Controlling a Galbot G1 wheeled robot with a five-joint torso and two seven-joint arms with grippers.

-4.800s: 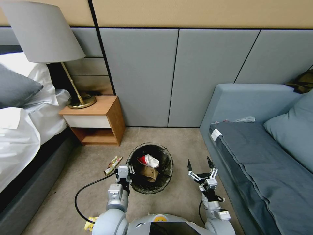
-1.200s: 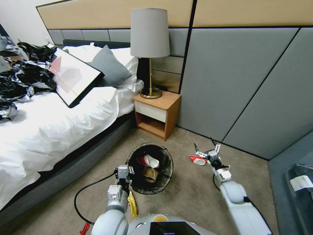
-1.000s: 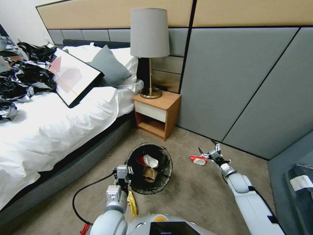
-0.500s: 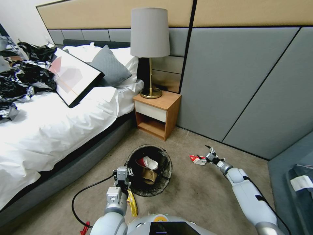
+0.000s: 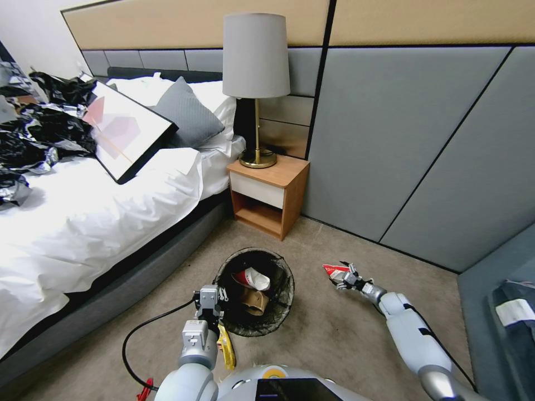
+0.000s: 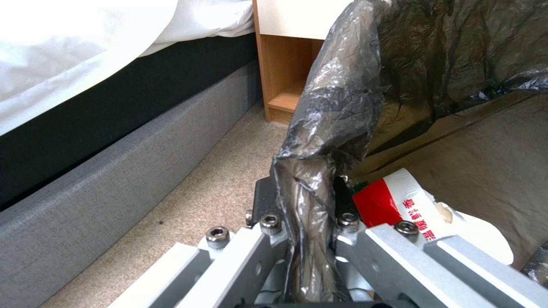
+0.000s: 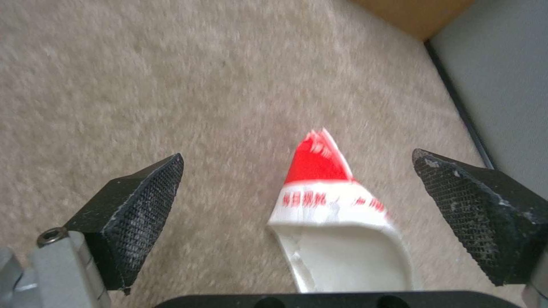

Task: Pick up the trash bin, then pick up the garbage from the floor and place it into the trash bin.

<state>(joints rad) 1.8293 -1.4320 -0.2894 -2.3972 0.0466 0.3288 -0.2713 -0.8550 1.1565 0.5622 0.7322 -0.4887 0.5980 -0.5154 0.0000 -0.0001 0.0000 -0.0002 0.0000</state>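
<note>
2 grippers at work on the beige carpet [image 5: 312, 345]. Left gripper [image 5: 209, 303] clamped on the black bag liner [image 6: 337, 107] at the left rim of the trash bin [image 5: 254, 292], pinching a gathered fold of plastic between closed fingers [image 6: 268, 201]. Bin in front of the wooden nightstand [image 5: 270, 192], beside the bed [image 5: 83, 223]. Inside the bin: 1 red-and-white wrapper [image 5: 252, 277] and 1 brown paper bag [image 5: 255, 301]. Right gripper [image 5: 343, 277] low over the carpet to the right of the bin, near the grey wall panel [image 5: 390, 139], spread wide with 1 black pad [image 7: 137, 205] on each side of a second red-and-white wrapper [image 7: 331, 214] lying flat on the floor; not touching either pad. A yellow snack packet [image 5: 224, 346] on the carpet just beside the left arm, near the bin.
</note>
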